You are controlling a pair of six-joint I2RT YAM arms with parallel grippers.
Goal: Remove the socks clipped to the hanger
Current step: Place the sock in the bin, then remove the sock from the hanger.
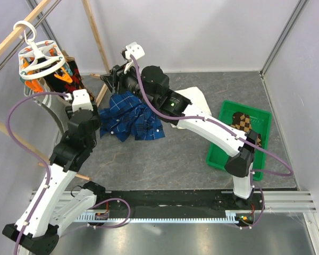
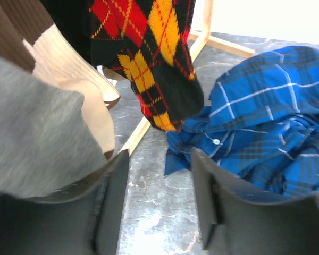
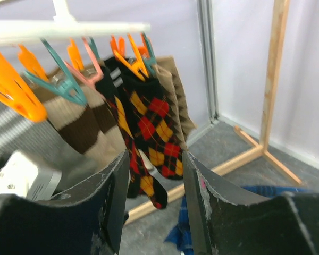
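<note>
A white round hanger (image 1: pixel 34 56) is hung by its hook from a wooden pole (image 1: pixel 5 43) at the far left of the scene, above a grey bench (image 1: pixel 186 154). Several socks (image 1: pixel 64 74) are clipped beneath it by orange and teal clothespins (image 3: pixel 21 90).

From the right wrist, a black argyle sock (image 3: pixel 154 127) with red and yellow diamonds is seen hanging from an orange pin. A brown and tan striped sock (image 3: pixel 80 125) is to its left and a plain tan sock (image 3: pixel 178 101) to its right. The right gripper (image 3: pixel 155 159) is held near these socks with its fingers apart. The argyle sock is seen in the gap between them, but whether it is touched cannot be told.

From the left wrist, the left gripper (image 2: pixel 158 159) is seen low beside the hanging socks, open, with nothing between its fingers. A grey sock (image 2: pixel 32 143) is draped at the left finger, and a cream ribbed sock (image 2: pixel 64 64) hangs just behind it.

A crumpled blue plaid shirt (image 1: pixel 130 122) lies on the bench just right of the hanger, and a folded white towel (image 1: pixel 195 97) lies further right, partly hidden by the right arm. A green tray (image 1: pixel 255 109) is set at the right of the bench, with a brown and tan checkered sock (image 1: pixel 243 123) lying in it, well apart from the hanger.
</note>
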